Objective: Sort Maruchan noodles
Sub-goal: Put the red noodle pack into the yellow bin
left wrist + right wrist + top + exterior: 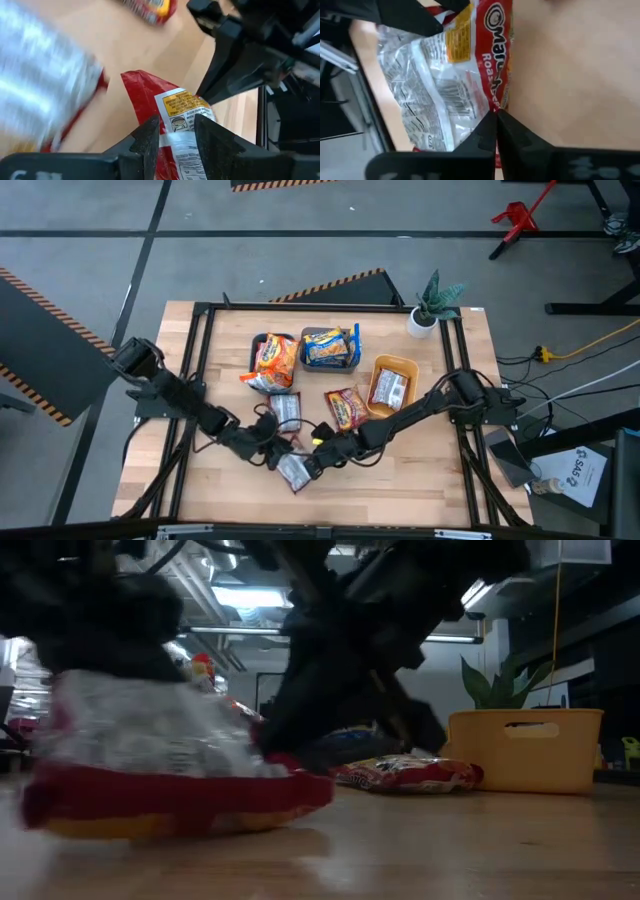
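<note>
Maruchan noodles: a silvery-white and red crinkly plastic packet (pixel 293 470) is held just above the pale wooden table (pixel 420 470) at its near edge, about the middle.
Left tool (pixel 176 131): its dark fingers pinch one end of that packet.
Right tool (pixel 496 116): fingers pressed together at the packet's red edge, from the right side.
Second silvery packet (pixel 285 409): flat on the table, just beyond the two tools.
Orange-red packet (pixel 345 408): on the table to the right of it, near the yellow tray.
Teal tray (pixel 259 350): far side, holds orange-red packets.
Grey tray (pixel 312 336): beside it, holds a yellow-and-blue packet.
Yellow tray (pixel 404 365): right, holds a silvery packet.
Potted plant (pixel 432 302): far right corner.
</note>
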Controlling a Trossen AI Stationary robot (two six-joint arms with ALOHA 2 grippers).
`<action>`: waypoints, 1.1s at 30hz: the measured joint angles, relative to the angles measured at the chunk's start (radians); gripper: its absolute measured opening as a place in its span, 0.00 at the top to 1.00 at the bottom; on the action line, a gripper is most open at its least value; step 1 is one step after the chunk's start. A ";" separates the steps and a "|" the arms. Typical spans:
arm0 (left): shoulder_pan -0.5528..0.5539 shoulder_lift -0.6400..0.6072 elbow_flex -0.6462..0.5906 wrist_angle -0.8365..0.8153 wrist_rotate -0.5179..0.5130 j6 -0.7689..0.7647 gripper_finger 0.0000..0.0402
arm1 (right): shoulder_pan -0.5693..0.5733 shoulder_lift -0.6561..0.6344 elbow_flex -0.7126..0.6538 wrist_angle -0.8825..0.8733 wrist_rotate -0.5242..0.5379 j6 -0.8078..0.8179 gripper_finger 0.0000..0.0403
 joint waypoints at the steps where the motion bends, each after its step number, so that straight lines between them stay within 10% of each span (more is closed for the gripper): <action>1: 0.018 0.000 0.012 0.001 0.005 0.031 0.70 | 0.000 -0.013 0.000 -0.029 0.009 -0.008 1.00; 15: 0.145 -0.002 0.136 -0.051 0.155 0.281 0.70 | 0.044 -0.158 0.004 -0.275 0.124 -0.159 0.97; 26: 0.041 -0.002 0.130 -0.283 0.223 0.361 0.75 | 0.053 -0.132 0.005 -0.258 0.095 -0.258 0.47; 33: -0.042 0.008 0.067 -0.200 0.050 0.354 0.81 | 0.053 -0.125 0.004 -0.265 0.132 -0.259 0.40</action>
